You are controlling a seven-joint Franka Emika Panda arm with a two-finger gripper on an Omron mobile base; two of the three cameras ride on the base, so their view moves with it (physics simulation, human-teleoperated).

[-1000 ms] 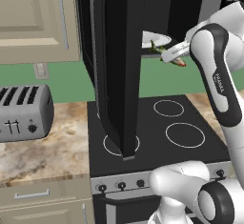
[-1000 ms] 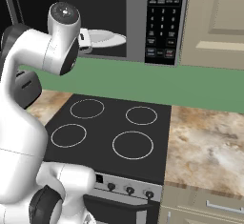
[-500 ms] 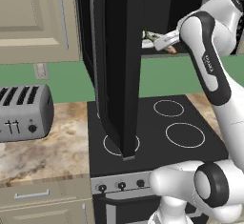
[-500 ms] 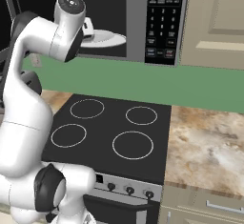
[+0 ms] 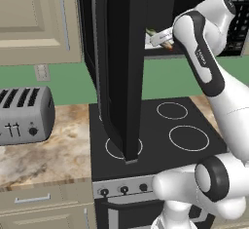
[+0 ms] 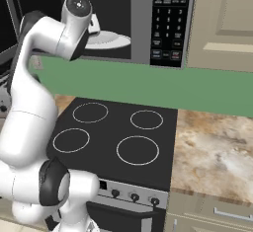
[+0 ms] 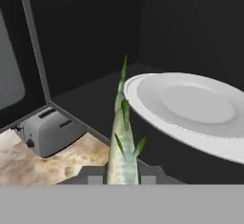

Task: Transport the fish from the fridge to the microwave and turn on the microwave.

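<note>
Since the earlier frame the arm had reached further forward and up, so that the pincer and the fish went further into the opening of the microwave. The base did not move; the stove and the worktop stood at the same place in both base views.

The pincer was closed on the fish, holding it around its middle between the two dark tips. In the hand view the fish stretched away from the tips, long and slim, greenish grey with small green fins, and its far end lay just beside the rim of the white plate inside the black cavity; whether it touched the rim I cannot tell. In the left base view a small part of the fish showed beside the hand, at the height of the cavity floor.

The microwave door stood wide open, swung out over the black stove. The keypad was on the right side of the microwave. The silver toaster stood on the marbled worktop, left of the stove.
</note>
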